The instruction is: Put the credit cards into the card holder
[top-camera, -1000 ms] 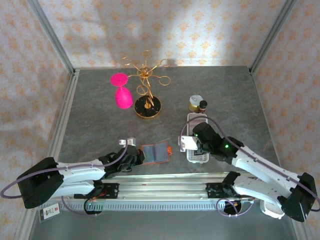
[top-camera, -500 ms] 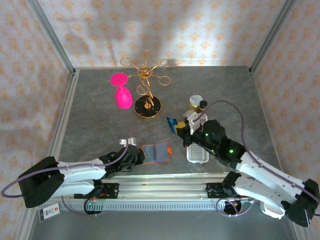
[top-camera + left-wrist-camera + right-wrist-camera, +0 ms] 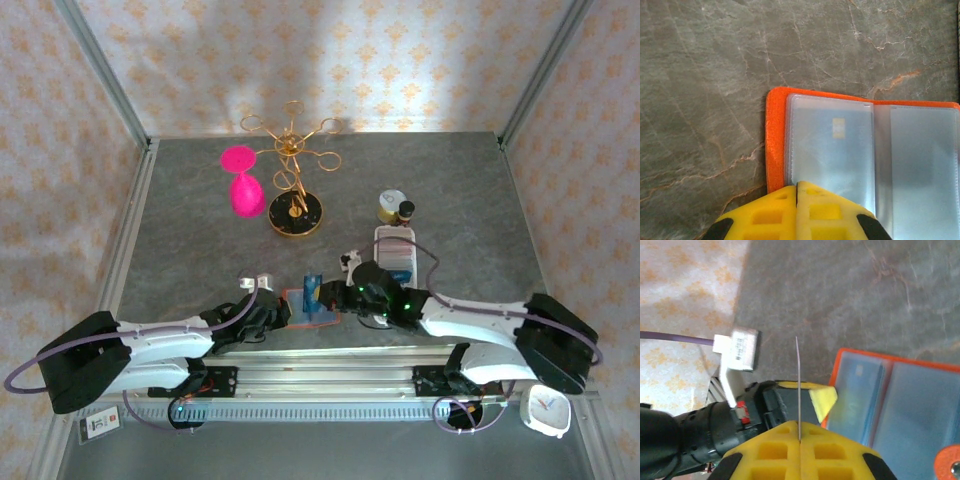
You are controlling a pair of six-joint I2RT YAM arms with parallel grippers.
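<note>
From above, finds the card holder [image 3: 318, 310] lying open on the grey desk [image 3: 200, 230] at 6 o'clock, near the front edge, with an orange rim around grey-blue pockets. Sees the left tool [image 3: 277, 312] at the holder's 9 o'clock side, its yellow fingers [image 3: 765, 215] pressed together with nothing between them. Has their tips resting on the holder's clear pocket, just inside the orange border. Places the right tool [image 3: 328, 297] at the holder's 3 o'clock side, clamped on one teal credit card [image 3: 313, 287]. Shows that card held on edge above the holder's middle; cannot tell whether its lower edge touches a pocket. In the right wrist view, catches the same card edge-on as a thin line rising from between yellow fingers [image 3: 765, 452]. Beyond it there, picks out a yellow fingertip of the left tool at the holder's orange corner. Notes a long white slotted tray [image 3: 395, 255] at 2 o'clock from the holder and a small jar [image 3: 392, 205] just past the tray at 12. Leaves, well apart toward 11 o'clock, a gold wire stand [image 3: 293, 190] right beside a pink glass [image 3: 246, 197].
</note>
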